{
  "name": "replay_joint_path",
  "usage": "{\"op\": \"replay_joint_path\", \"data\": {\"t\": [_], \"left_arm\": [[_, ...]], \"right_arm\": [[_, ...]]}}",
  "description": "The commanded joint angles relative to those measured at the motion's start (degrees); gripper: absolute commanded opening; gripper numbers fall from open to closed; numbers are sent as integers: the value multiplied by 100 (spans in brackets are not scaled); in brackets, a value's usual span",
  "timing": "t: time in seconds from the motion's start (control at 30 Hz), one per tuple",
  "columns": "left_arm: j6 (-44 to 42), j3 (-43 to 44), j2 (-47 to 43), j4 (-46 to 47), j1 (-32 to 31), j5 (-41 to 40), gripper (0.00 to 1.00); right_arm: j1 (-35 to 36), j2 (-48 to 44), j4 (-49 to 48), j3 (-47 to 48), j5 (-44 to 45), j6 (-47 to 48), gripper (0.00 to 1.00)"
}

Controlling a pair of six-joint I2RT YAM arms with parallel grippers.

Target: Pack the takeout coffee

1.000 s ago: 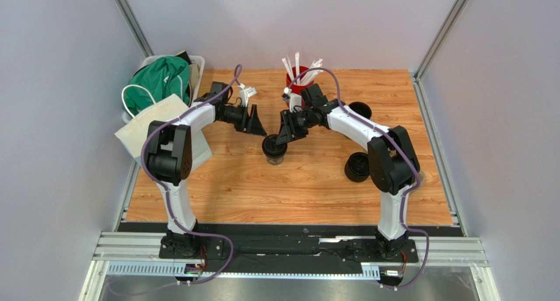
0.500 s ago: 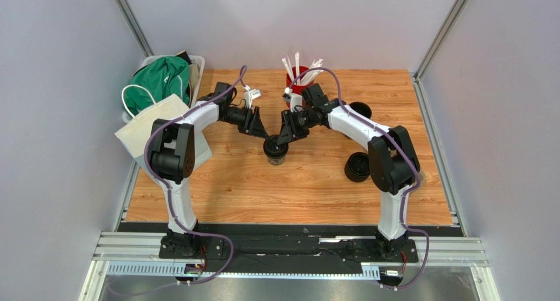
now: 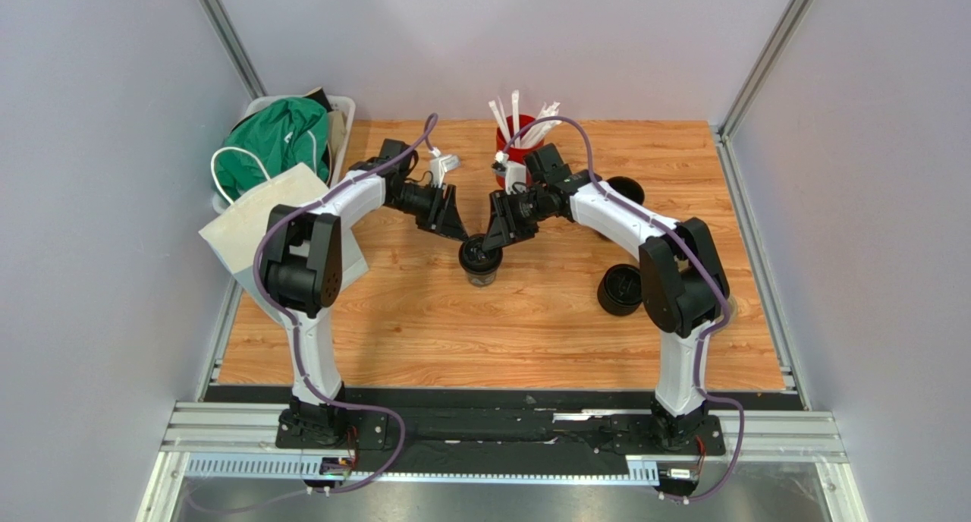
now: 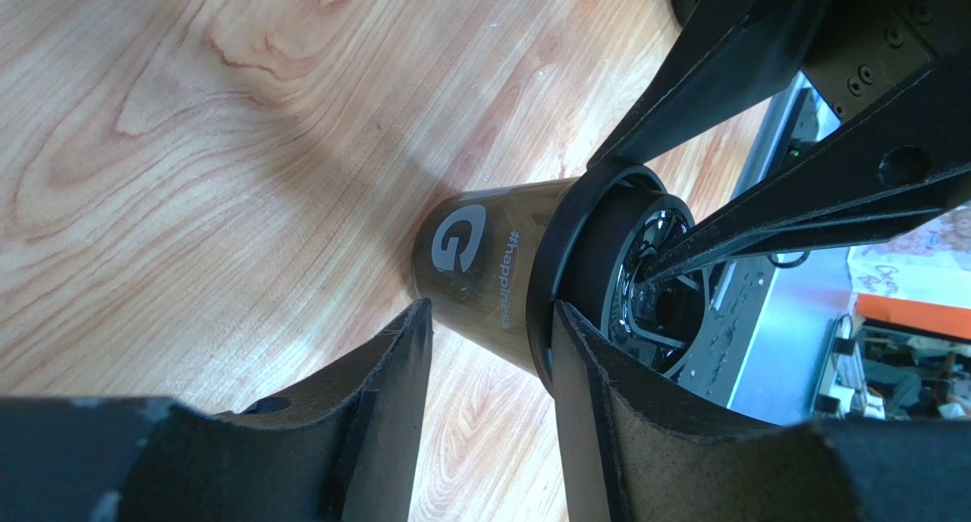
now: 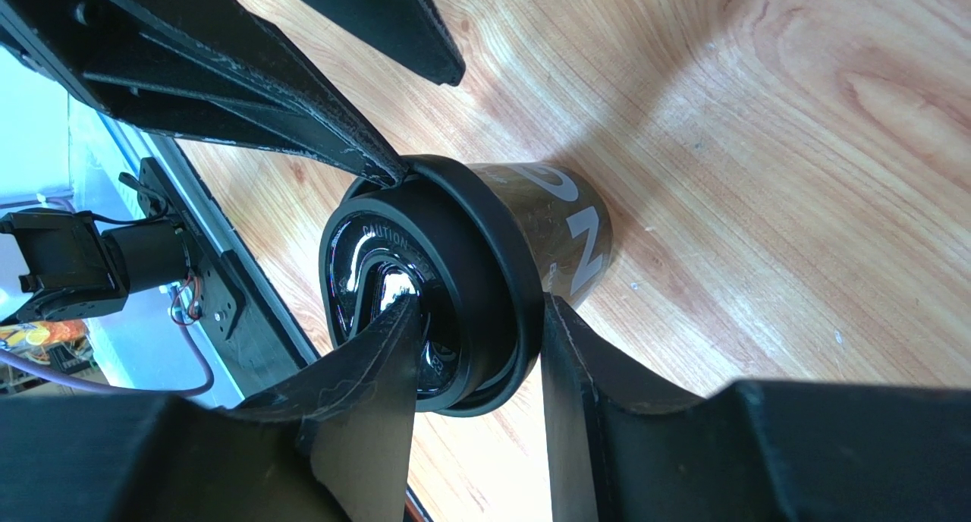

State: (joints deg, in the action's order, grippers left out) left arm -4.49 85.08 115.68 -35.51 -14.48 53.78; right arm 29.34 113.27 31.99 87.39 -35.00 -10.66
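Observation:
One takeout coffee cup [image 3: 480, 260], see-through brown with a round black lid, stands on the wooden table [image 3: 456, 329] at its centre. My right gripper [image 3: 489, 239] is shut on its lid rim. In the right wrist view one finger [image 5: 376, 374] lies in the lid's recess and the other sits outside under the rim of the cup [image 5: 536, 232]. My left gripper [image 3: 451, 225] hovers just up-left of it, open. In the left wrist view its fingertips [image 4: 401, 351] flank the near edge of the cup [image 4: 484, 266], with wood showing between them. Two black cups [image 3: 621, 289] [image 3: 625, 189] stand to the right.
A red cup of white straws [image 3: 515, 135] stands at the back, just behind the right wrist. At the left edge a white paper bag [image 3: 274, 209] leans in front of a bin holding green cloth [image 3: 274, 141]. Grey walls close in both sides.
The left gripper has edged closer to the centre cup and its jaws have narrowed. The right gripper and the cup have not moved.

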Motion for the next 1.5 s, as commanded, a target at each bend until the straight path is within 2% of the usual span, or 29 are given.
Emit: {"op": "replay_joint_path", "data": {"t": [0.0,0.27,0.5,0.6,0.73,0.9,1.03,1.2,1.47], "left_arm": [[-561,-44,464,-483,-336,-1212,49],[-544,62,526,-580,-354,-1300,49],[-412,289,8,-378,-327,-395,65],[-386,500,-194,-396,-327,-88,67],[-377,528,-370,-378,-327,202,67],[-447,159,-563,-264,-310,492,65],[-193,-210,-836,297,-169,1019,65],[-456,-360,-906,211,-169,1293,63],[-1036,-791,-1231,202,-292,793,62]], "right_arm": [[-16,371,405,-249,978,459,30],[-8,432,475,-293,995,503,30],[-8,389,414,-364,1092,512,30],[-7,353,422,-355,1118,503,30],[-8,353,396,-337,1127,485,30],[-25,380,396,-311,1154,442,30],[-60,371,396,-293,1198,415,30],[-148,327,387,-284,1206,319,30],[-219,292,361,-249,1215,266,30]]}}
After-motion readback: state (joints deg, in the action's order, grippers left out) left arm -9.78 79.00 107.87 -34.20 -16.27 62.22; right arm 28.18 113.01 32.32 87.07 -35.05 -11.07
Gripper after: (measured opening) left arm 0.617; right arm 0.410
